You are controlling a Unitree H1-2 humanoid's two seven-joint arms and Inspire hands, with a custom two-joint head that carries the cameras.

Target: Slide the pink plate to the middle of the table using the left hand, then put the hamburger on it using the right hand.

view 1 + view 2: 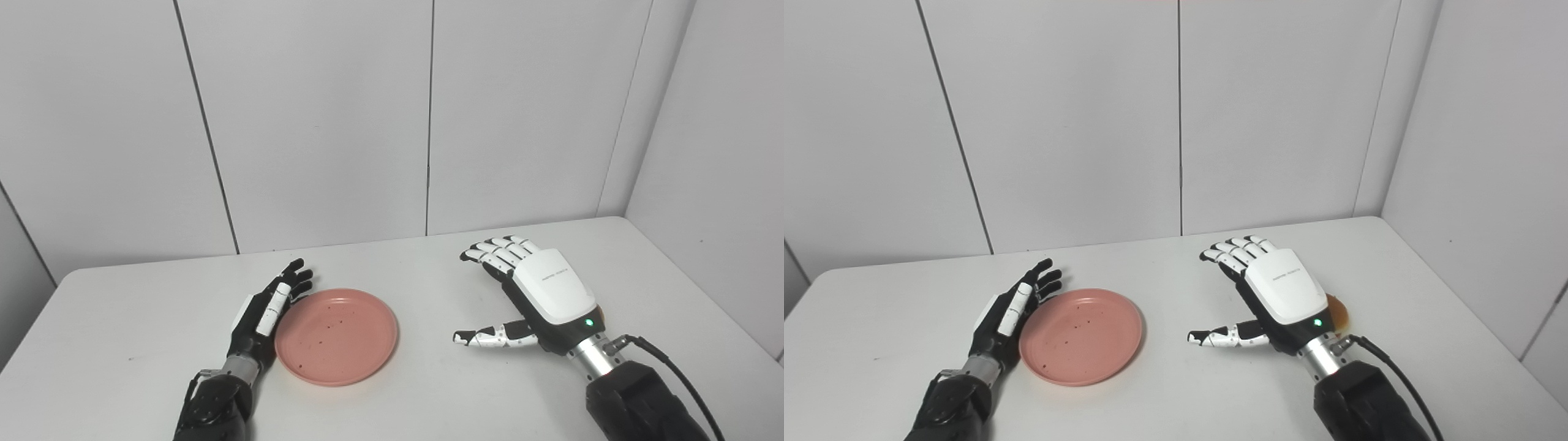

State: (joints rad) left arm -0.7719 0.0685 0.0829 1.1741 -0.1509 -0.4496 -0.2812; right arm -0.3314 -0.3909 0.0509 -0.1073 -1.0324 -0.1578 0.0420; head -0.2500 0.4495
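Currently moving right hand | left hand (269, 309) open, fingers flat against pink plate (336, 336) left rim, left of tabletop (429, 398) centre | left hand still | right hand (1274, 294) open, empty | hamburger (1338, 311) probably the brown edge behind it, near right edge

A white table (429, 263) with rounded far corners fills the near part of the scene. Behind it stands a far wall (318, 122) of pale grey panels split by thin dark vertical seams. A plain right wall (723, 153) meets it at the far right corner. The light is even and soft.
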